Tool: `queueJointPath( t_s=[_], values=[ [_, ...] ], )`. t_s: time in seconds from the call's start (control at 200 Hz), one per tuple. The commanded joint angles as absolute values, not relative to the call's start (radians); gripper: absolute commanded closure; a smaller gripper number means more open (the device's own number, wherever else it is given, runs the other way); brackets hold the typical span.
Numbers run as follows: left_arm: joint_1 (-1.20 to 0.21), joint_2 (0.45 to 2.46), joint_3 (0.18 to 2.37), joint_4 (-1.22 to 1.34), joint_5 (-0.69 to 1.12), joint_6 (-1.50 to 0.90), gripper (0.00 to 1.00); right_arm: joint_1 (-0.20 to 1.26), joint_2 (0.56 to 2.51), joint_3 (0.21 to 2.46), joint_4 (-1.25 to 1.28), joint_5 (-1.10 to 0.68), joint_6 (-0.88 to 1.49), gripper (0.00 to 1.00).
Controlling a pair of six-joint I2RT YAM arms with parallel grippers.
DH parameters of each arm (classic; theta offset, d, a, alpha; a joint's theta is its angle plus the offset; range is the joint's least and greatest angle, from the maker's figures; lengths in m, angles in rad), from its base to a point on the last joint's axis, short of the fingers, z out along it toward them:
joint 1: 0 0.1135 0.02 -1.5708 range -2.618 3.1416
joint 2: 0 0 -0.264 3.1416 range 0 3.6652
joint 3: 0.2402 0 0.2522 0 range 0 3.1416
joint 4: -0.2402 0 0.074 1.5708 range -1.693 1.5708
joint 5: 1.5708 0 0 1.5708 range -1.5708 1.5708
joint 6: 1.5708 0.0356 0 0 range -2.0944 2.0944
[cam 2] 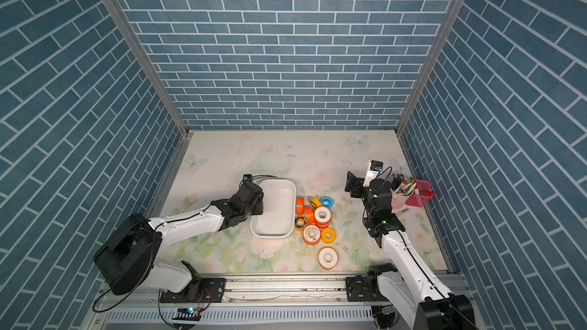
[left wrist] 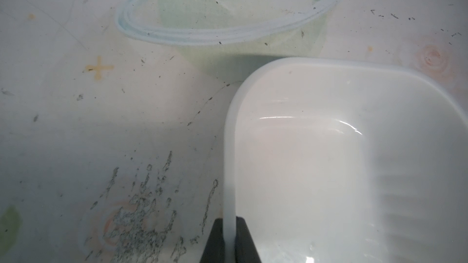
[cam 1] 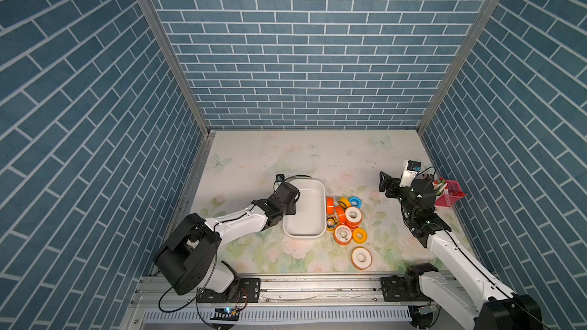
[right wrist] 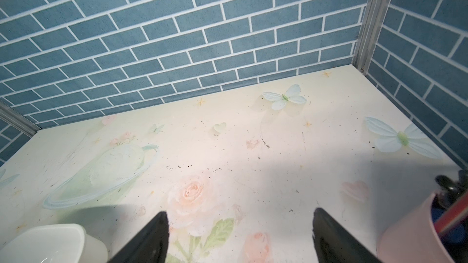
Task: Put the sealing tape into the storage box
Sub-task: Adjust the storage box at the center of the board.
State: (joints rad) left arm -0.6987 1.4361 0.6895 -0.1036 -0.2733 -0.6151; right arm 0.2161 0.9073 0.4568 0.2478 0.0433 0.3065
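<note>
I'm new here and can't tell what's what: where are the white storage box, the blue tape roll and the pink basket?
storage box (cam 1: 306, 214): in a top view, on its bare floor.
blue tape roll (cam 1: 354, 201): in a top view, on its middle.
pink basket (cam 1: 444, 202): in a top view, on its side wall.

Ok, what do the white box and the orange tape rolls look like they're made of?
White box: most likely smooth, slightly glossy plastic. In the left wrist view its thin rim looks faintly translucent and its floor carries soft highlights.
Orange tape rolls: probably hard plastic spools, with bright orange rims and flat, matte white faces. What is wound on them is too small to tell.
</note>
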Motion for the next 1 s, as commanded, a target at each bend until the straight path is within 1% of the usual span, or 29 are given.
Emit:
queueJointPath(
  t_s=[0.0, 0.1, 0.215, 0.25, 0.32, 0.395, 0.435, 0.445, 0.48, 0.51, 0.61, 0.76, 0.81, 0.86, 0.945, 0.995],
  values=[
    [-0.691, 1.406, 0.691, -0.165, -0.337, -0.618, 0.93, 0.220, 0.919, 0.454, 0.264, 0.022, 0.313, 0.11],
    [-0.679, 1.393, 0.677, -0.155, -0.325, -0.617, 0.93, 0.221, 0.934, 0.460, 0.260, 0.010, 0.316, 0.11],
    [-0.678, 1.390, 0.675, -0.149, -0.318, -0.613, 0.87, 0.224, 0.951, 0.467, 0.256, -0.002, 0.316, 0.11],
    [-0.678, 1.388, 0.675, -0.151, -0.318, -0.612, 0.82, 0.223, 0.954, 0.469, 0.253, -0.007, 0.316, 0.11],
    [-0.677, 1.379, 0.676, -0.157, -0.320, -0.611, 0.63, 0.225, 0.966, 0.478, 0.245, -0.016, 0.316, 0.11],
    [-0.678, 1.361, 0.680, -0.172, -0.323, -0.609, 0.53, 0.233, 0.981, 0.498, 0.217, -0.023, 0.311, 0.11],
    [-0.677, 1.347, 0.682, -0.182, -0.329, -0.607, 0.46, 0.241, 0.992, 0.513, 0.198, -0.027, 0.309, 0.11],
    [-0.678, 1.343, 0.682, -0.183, -0.331, -0.607, 0.42, 0.243, 0.994, 0.516, 0.194, -0.027, 0.309, 0.11],
    [-0.678, 1.330, 0.686, -0.194, -0.335, -0.607, 0.35, 0.248, 1.004, 0.531, 0.174, -0.030, 0.307, 0.11],
    [-0.678, 1.318, 0.692, -0.207, -0.343, -0.607, 0.30, 0.256, 1.011, 0.547, 0.151, -0.034, 0.307, 0.12],
    [-0.677, 1.268, 0.718, -0.262, -0.366, -0.607, 0.20, 0.292, 1.038, 0.606, 0.063, -0.039, 0.296, 0.13],
    [-0.674, 1.166, 0.757, -0.357, -0.414, -0.610, 0.17, 0.381, 1.078, 0.680, -0.062, -0.070, 0.284, 0.15],
    [-0.668, 1.127, 0.766, -0.391, -0.433, -0.613, 0.16, 0.421, 1.101, 0.712, -0.110, -0.108, 0.276, 0.16],
    [-0.655, 1.086, 0.776, -0.424, -0.441, -0.614, 0.15, 0.461, 1.129, 0.748, -0.156, -0.107, 0.272, 0.16],
    [-0.639, 1.025, 0.790, -0.503, -0.476, -0.668, 0.10, 0.539, 1.178, 0.810, -0.225, -0.106, 0.255, 0.17],
    [-0.633, 0.994, 0.793, -0.524, -0.454, -0.669, 0.10, 0.581, 1.213, 0.847, -0.257, -0.097, 0.246, 0.17]
  ],
)
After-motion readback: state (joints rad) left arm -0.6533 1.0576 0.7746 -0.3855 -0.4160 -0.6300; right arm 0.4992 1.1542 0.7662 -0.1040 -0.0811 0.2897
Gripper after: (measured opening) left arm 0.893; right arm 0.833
